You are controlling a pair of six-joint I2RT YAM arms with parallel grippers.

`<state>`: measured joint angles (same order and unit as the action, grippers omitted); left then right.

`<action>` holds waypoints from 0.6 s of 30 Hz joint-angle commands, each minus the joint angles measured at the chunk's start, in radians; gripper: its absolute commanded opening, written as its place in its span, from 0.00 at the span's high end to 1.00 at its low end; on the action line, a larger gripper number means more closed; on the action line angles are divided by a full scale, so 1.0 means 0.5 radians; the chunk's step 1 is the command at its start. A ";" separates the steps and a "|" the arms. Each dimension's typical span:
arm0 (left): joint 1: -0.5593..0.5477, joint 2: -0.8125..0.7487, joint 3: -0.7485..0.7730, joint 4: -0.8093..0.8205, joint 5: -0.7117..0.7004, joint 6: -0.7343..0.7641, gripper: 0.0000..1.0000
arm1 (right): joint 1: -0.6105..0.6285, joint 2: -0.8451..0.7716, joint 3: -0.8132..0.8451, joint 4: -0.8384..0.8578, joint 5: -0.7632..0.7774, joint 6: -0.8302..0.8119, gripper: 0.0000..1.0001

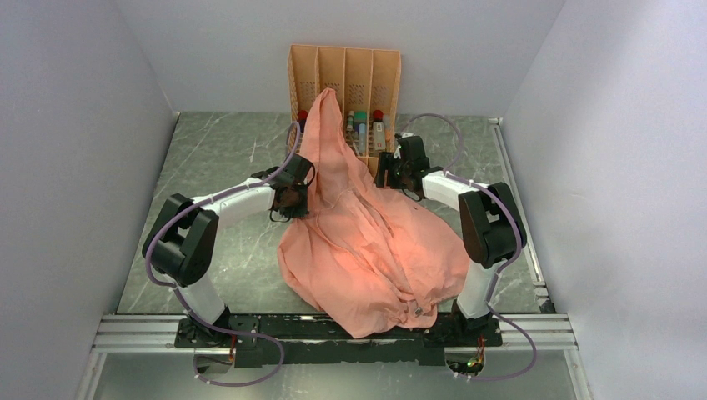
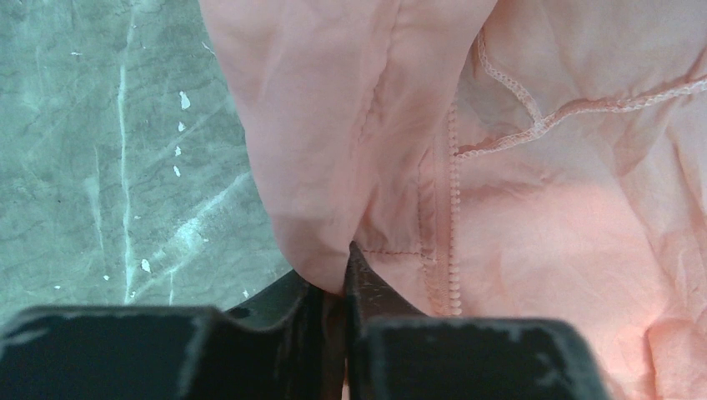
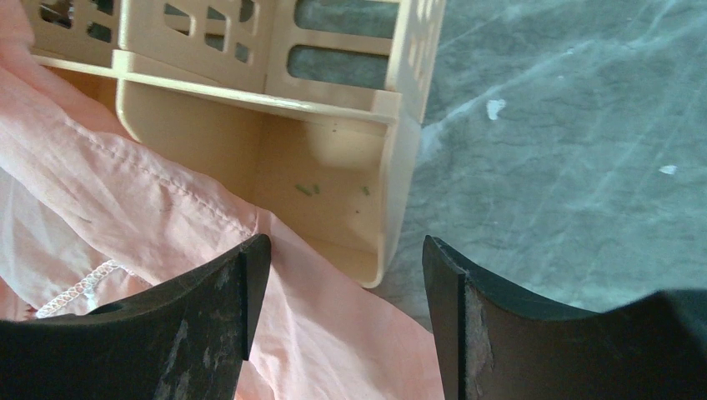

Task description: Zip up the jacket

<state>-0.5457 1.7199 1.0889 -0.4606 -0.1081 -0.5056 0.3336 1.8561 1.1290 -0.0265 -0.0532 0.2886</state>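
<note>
The salmon-pink jacket (image 1: 367, 242) lies heaped in the middle of the table, one part draped up over the orange rack (image 1: 343, 79). My left gripper (image 1: 293, 200) is at the jacket's left edge, shut on a fold of its fabric (image 2: 321, 250), next to a stitched seam with zipper-like teeth (image 2: 453, 208). My right gripper (image 1: 388, 171) is open at the jacket's upper right edge, by the rack's front corner (image 3: 367, 200). Its fingers (image 3: 225, 308) straddle pink fabric (image 3: 333, 333) without holding it. A small metal piece (image 1: 416, 310) shows near the jacket's front hem.
The orange rack stands at the back centre and holds small bottles (image 1: 360, 125) in its slots. Grey marble tabletop (image 1: 217, 158) lies to the left and right of the jacket. White walls close in both sides. A metal rail (image 1: 333, 329) runs along the near edge.
</note>
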 commanded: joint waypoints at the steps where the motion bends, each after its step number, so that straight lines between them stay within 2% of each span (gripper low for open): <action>1: 0.003 -0.004 -0.018 0.007 -0.008 0.002 0.92 | -0.005 -0.031 -0.090 0.009 -0.170 0.087 0.30; 11: 0.002 -0.029 -0.044 0.027 0.010 0.005 0.92 | 0.006 -0.254 -0.325 0.198 -0.323 0.265 0.31; 15: 0.002 -0.045 -0.069 0.046 0.030 0.004 0.92 | 0.014 -0.263 -0.343 0.215 -0.302 0.272 0.43; 17: 0.002 -0.064 -0.077 0.049 0.033 0.005 0.92 | 0.018 -0.266 -0.345 0.227 -0.292 0.268 0.57; 18: 0.002 -0.076 -0.084 0.050 0.033 0.006 0.92 | 0.019 -0.271 -0.342 0.228 -0.283 0.271 0.68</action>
<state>-0.5457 1.7195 1.0645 -0.4530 -0.1074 -0.5056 0.3378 1.7439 0.9680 0.0536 -0.1951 0.4091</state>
